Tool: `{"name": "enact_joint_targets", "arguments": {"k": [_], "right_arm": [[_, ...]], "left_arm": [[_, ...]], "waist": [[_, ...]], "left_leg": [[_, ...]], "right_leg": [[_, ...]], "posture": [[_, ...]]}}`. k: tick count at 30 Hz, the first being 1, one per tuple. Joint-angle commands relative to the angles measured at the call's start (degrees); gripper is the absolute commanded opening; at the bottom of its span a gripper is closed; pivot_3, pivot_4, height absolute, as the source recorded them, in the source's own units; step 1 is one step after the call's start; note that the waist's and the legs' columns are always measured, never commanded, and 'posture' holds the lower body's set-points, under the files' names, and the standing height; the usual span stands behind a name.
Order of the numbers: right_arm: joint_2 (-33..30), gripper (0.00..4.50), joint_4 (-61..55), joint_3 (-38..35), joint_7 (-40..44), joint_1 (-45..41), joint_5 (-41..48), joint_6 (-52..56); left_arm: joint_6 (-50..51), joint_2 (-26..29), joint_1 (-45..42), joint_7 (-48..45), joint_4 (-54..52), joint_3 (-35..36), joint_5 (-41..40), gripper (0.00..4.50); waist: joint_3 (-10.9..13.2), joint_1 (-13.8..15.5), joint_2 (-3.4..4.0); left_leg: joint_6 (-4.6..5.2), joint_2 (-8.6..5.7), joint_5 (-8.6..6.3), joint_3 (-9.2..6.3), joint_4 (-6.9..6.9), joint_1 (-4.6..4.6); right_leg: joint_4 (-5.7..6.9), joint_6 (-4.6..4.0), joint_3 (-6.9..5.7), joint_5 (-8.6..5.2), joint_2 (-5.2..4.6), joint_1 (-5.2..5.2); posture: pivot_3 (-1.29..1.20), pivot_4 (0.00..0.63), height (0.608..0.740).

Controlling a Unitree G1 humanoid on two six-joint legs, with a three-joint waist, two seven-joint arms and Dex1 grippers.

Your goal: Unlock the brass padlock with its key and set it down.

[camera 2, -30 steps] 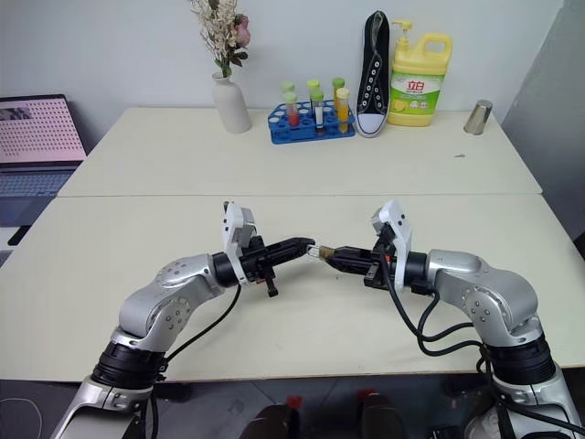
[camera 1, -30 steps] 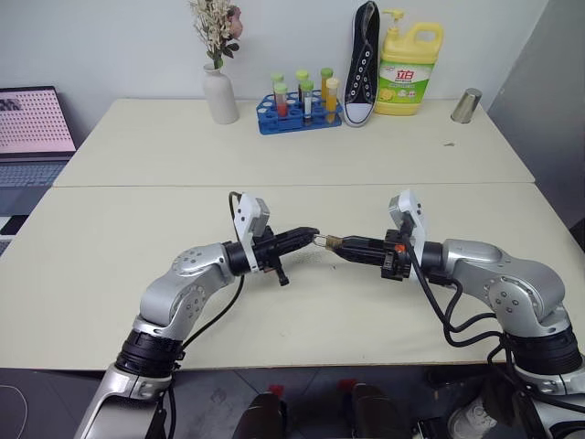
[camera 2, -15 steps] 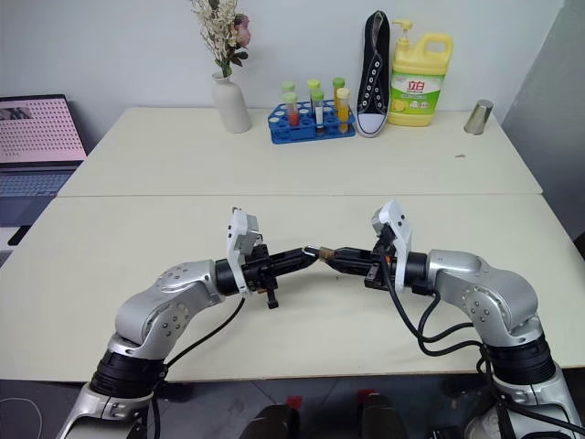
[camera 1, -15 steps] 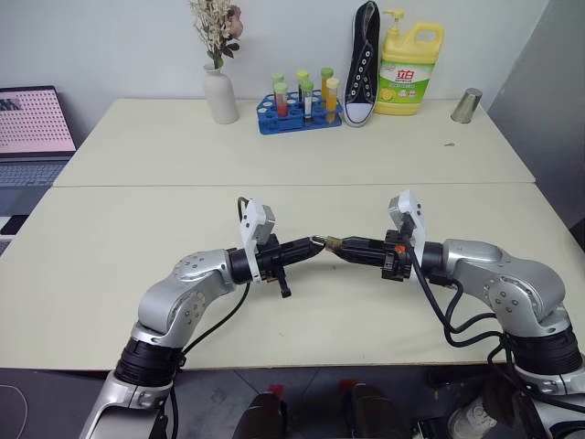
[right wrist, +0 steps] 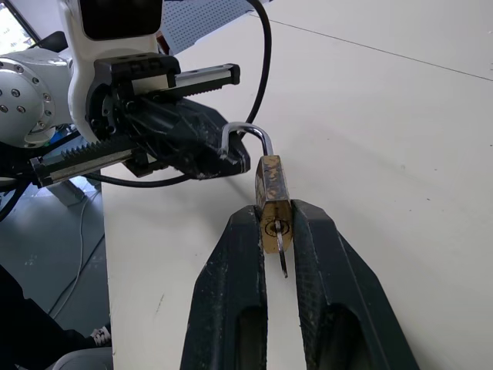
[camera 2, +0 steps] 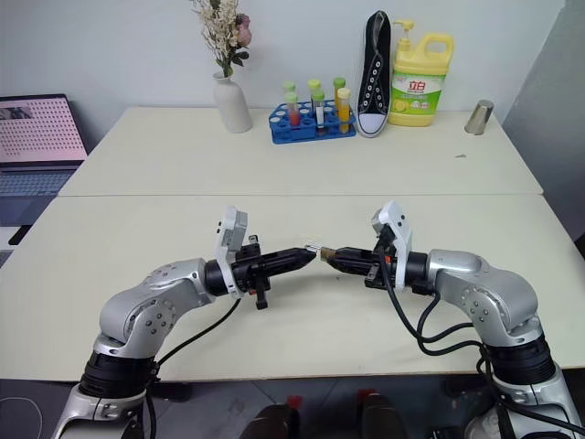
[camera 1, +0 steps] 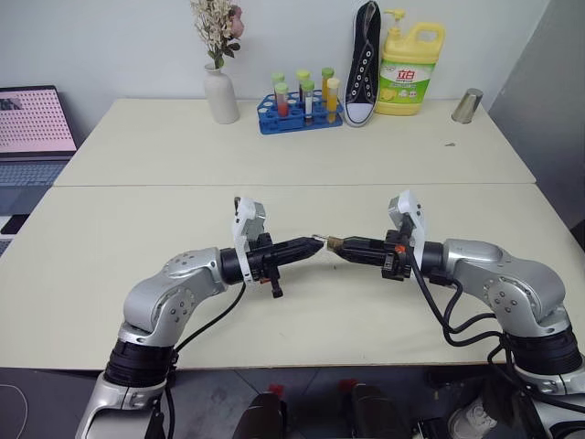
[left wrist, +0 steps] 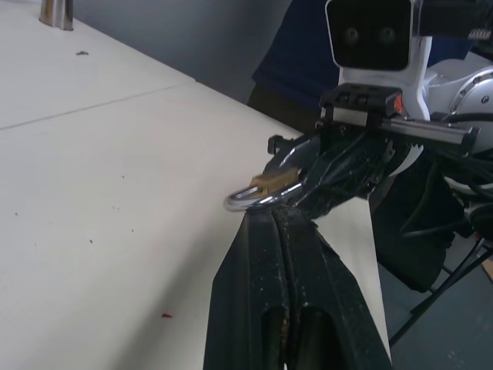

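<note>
Risky now: right gripper fingers pinching brass padlock body mid-air above table centre, key in keyhole; left gripper shut at shackle. Could slip and drop under pull.

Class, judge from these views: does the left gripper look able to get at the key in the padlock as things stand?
Probably not. The key sticks out of the brass padlock between the right gripper fingers, facing away from the left gripper, whose shut tips meet the shackle end.
</note>
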Motion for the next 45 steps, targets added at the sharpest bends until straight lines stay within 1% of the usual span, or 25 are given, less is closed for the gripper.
{"name": "enact_joint_targets", "arguments": {"k": [1, 10, 24, 26, 28, 31, 33, 34, 35, 36, 38, 42, 45], "right_arm": [[-0.1, 0.13, -1.8, -0.2, 0.9, -0.5, -0.1, -1.0], [0.4, 0.13, -2.0, -0.5, 0.7, -0.2, 0.6, -0.5], [0.1, 0.13, -1.6, 0.0, 1.1, -0.5, 0.0, -0.8], [0.0, 0.13, -1.5, 0.0, 1.1, -0.5, -0.1, -0.8], [-0.2, 0.13, -1.4, -0.1, 0.9, -0.4, -0.2, -0.7], [-0.5, 0.13, -0.9, -0.6, 0.7, -0.3, -0.2, -0.1], [-0.8, 0.13, 0.3, -0.7, 0.6, -0.6, -0.1, 1.2], [-0.9, 0.13, 1.2, -0.7, 0.4, -1.1, 0.1, 2.3], [-1.0, 0.13, 1.8, -0.8, 0.3, -1.4, 0.3, 3.1], [-1.6, 0.13, 2.5, -0.1, 0.8, -1.8, -0.1, 3.9], [-2.0, 0.13, 3.6, 0.8, 1.5, -2.4, -0.3, 5.3], [-1.1, 0.13, 7.0, 3.7, 2.4, -4.7, -0.7, 7.9], [2.3, 0.13, 12.8, 6.4, 1.4, -7.1, -2.6, 9.4]], "left_arm": [[0.2, -0.5, -0.8, -0.1, -1.8, 1.3, -1.1, 0.0], [-0.3, -0.6, -1.2, -0.1, -1.2, 1.5, -0.1, 0.0], [0.0, -1.2, -1.1, 0.3, -1.2, 3.1, -0.7, 0.0], [-1.1, -0.6, -0.6, -0.5, -2.2, 2.4, 0.5, 0.0], [-2.5, 1.2, 0.3, -0.9, -3.5, 2.6, 2.4, 0.0], [-8.4, 5.2, 2.8, -4.0, -5.6, 2.0, 7.5, 0.0], [-21.8, 8.6, 6.0, -6.7, -4.8, 0.8, 16.9, 0.0], [-30.3, 10.2, 7.6, -7.8, -3.1, 0.3, 22.1, 0.0], [-36.2, 11.0, 8.5, -8.4, -1.7, -0.1, 25.4, 0.0], [-42.5, 11.7, 9.2, -8.9, 0.5, -0.4, 28.3, 0.18], [-51.6, 12.0, 10.0, -9.8, 4.1, -0.4, 31.4, 0.57], [-58.9, 11.5, 12.3, -10.6, 6.8, -0.6, 32.3, 1.85], [-64.8, 11.9, 14.7, -10.3, 7.5, -0.8, 33.9, 2.77]], "waist": [[0.0, 0.0, 0.0], [0.0, 0.0, 0.0], [0.0, 0.0, -0.01], [0.0, 0.0, -0.01], [0.0, -0.1, -0.01], [0.0, -0.2, 0.01], [0.0, -0.1, 0.02], [0.0, -0.1, 0.03], [0.0, 0.0, 0.05], [0.0, 0.2, 0.06], [0.1, 0.3, 0.11], [0.1, 0.2, 0.12], [0.1, 0.0, 0.12]], "left_leg": [[0.0, 0.0, 0.0, 0.0, 0.0, 0.0], [0.0, 0.0, 0.0, 0.0, -0.01, 0.0], [0.0, 0.0, 0.0, 0.0, -0.01, -0.01], [0.0, 0.0, 0.0, 0.0, -0.01, -0.01], [-0.01, 0.0, 0.0, 0.0, -0.01, -0.01], [-0.01, 0.02, 0.0, 0.02, -0.05, 0.0], [-0.02, 0.02, 0.0, 0.02, -0.06, 0.0], [-0.02, 0.02, 0.0, 0.03, -0.08, 0.0], [-0.04, 0.02, 0.01, 0.05, -0.08, 0.0], [-0.05, 0.01, 0.02, 0.05, -0.1, -0.01], [-0.02, 0.01, 0.0, 0.05, -0.1, -0.03], [0.0, 0.03, -0.01, 0.01, -0.09, -0.21], [0.0, 0.0, -0.02, 0.04, -0.11, -0.25]], "right_leg": [[-0.01, 0.0, 0.0, 0.0, 0.0, 0.0], [-0.02, 0.0, 0.0, 0.0, 0.0, 0.0], [-0.04, 0.0, 0.0, 0.0, -0.01, 0.0], [-0.04, 0.0, 0.0, 0.0, -0.01, 0.0], [-0.04, 0.0, 0.0, 0.0, -0.01, 0.0], [-0.06, 0.0, 0.02, 0.0, 0.0, -0.01], [-0.08, 0.0, 0.02, 0.0, 0.0, -0.01], [-0.11, -0.01, 0.03, 0.0, 0.0, -0.01], [-0.16, -0.02, 0.04, 0.01, -0.01, 0.0], [-0.19, -0.05, 0.04, 0.03, -0.02, 0.0], [-0.33, -0.12, 0.01, 0.07, -0.04, 0.02], [-0.66, -0.11, -0.06, 0.16, -0.06, 0.03], [-0.67, -0.07, -0.04, 0.18, -0.1, -0.01]], "posture": [[0.0, 0.15, 0.74], [0.0, 0.15, 0.74], [0.0, 0.15, 0.74], [0.0, 0.15, 0.74], [0.0, 0.15, 0.74], [0.0, 0.15, 0.74], [0.0, 0.15, 0.74], [0.0, 0.15, 0.74], [0.0, 0.15, 0.74], [0.0, 0.15, 0.74], [0.0, 0.15, 0.74], [0.0, 0.15, 0.74], [0.0, 0.15, 0.74]]}}
